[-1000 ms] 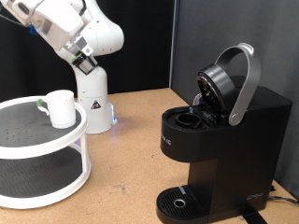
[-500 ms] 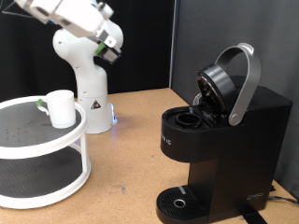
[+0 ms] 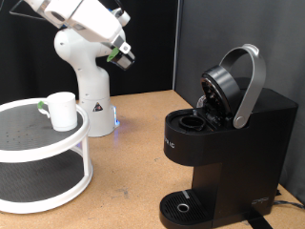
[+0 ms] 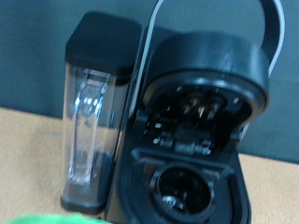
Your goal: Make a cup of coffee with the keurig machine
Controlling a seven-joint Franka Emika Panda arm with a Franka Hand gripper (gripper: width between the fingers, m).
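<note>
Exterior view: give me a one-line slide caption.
Gripper carrying a green-topped pod mid-air toward the open keurig machine; cup waits on white tiered stand.

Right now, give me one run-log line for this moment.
gripper: raised, carrying green-topped pod | keurig machine: lid open, chamber empty | cup: on white tiered stand

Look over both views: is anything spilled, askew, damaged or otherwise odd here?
Nothing stands out. The keurig machine stands upright with its lid raised, the cup sits upright on the white tiered stand, and the gripper hangs in the air between them. No spills show.
</note>
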